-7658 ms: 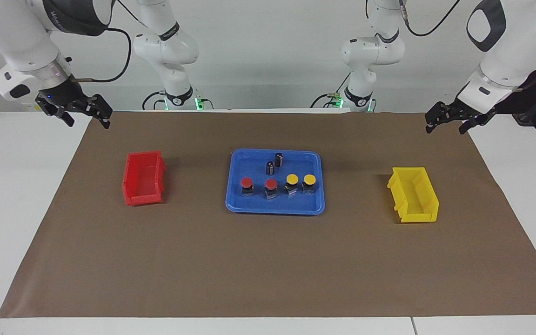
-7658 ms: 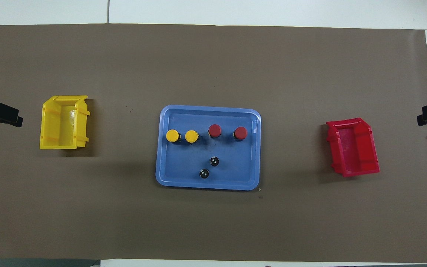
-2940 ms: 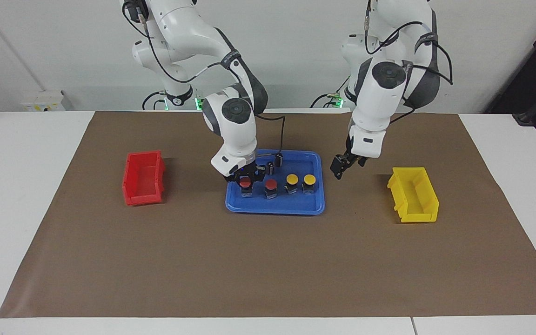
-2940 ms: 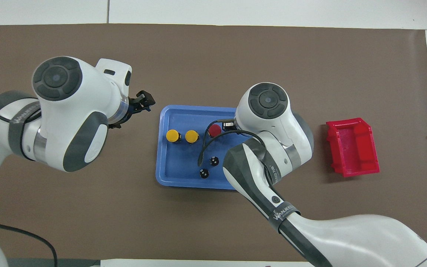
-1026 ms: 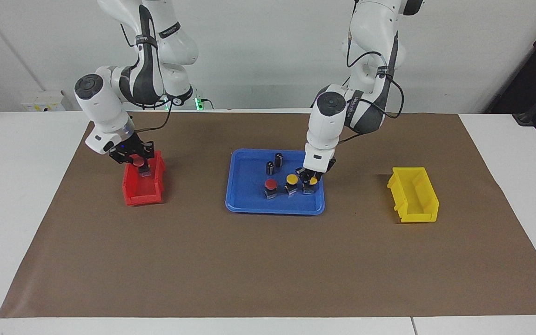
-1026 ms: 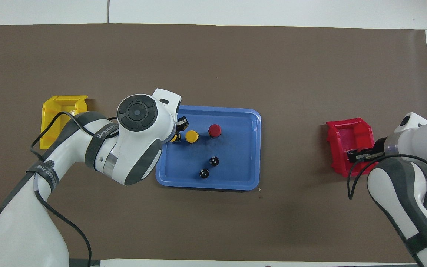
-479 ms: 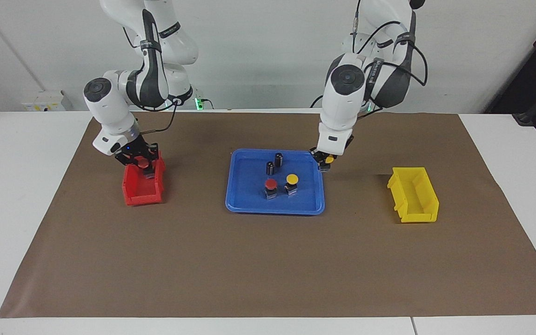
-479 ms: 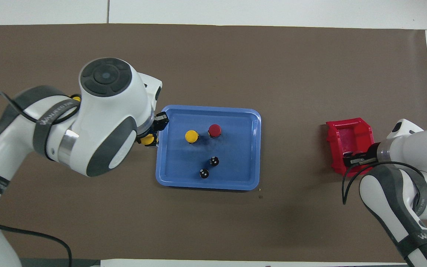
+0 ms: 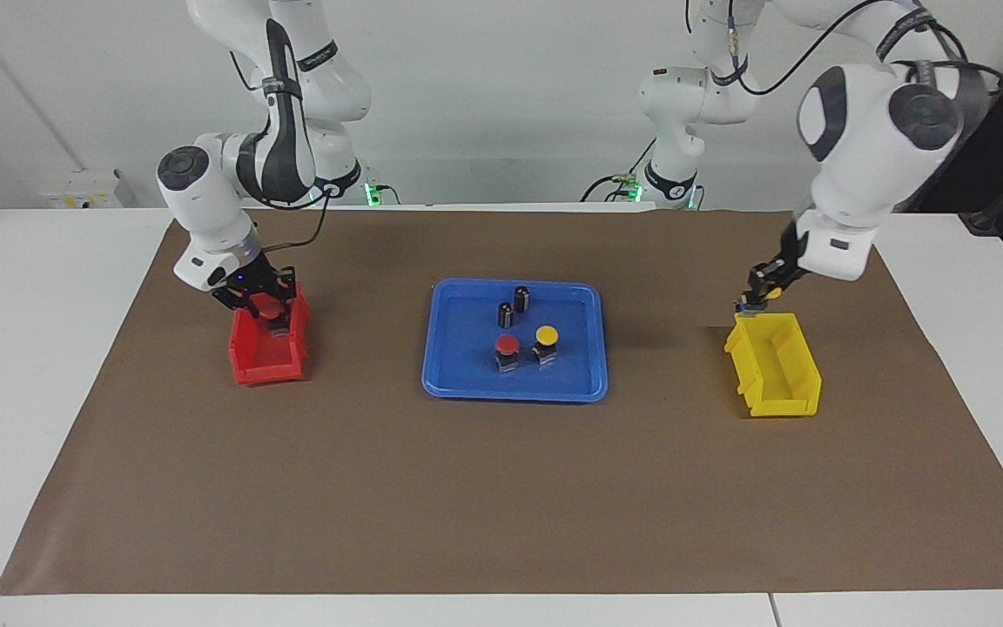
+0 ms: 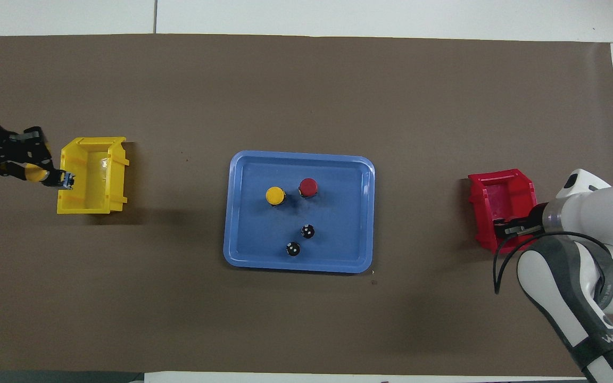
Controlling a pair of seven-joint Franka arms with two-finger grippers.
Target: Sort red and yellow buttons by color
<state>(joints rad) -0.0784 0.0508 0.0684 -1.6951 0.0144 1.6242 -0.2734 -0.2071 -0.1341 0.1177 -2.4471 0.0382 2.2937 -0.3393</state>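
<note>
- The right gripper (image 9: 265,306) is hanging over the red plastic bin (image 9: 251,370) at the right arm's end of the table, with a red-capped push-button (image 9: 268,308) between its black fingers just above the bin's rim; whether the fingers are pinching the button or loosening cannot be told.
- A blue plastic tray (image 9: 467,383) is sitting at the middle of the brown paper mat (image 9: 501,505).
- A second red-capped push-button (image 9: 507,346) and a yellow-capped push-button (image 9: 546,335) are standing side by side in the tray, upright on blocky dark bodies.
- Two small black cylinders (image 9: 513,306) are standing in the tray too, nearer to the robots than the buttons.
- The left gripper (image 9: 764,292) is hovering over the robot-side end of the yellow plastic bin (image 9: 784,396), clamped tight on another yellow-capped push-button (image 10: 34,173), which is tilted on its side.
- The yellow bin is lying at the left arm's end of the table, well apart from the tray.
</note>
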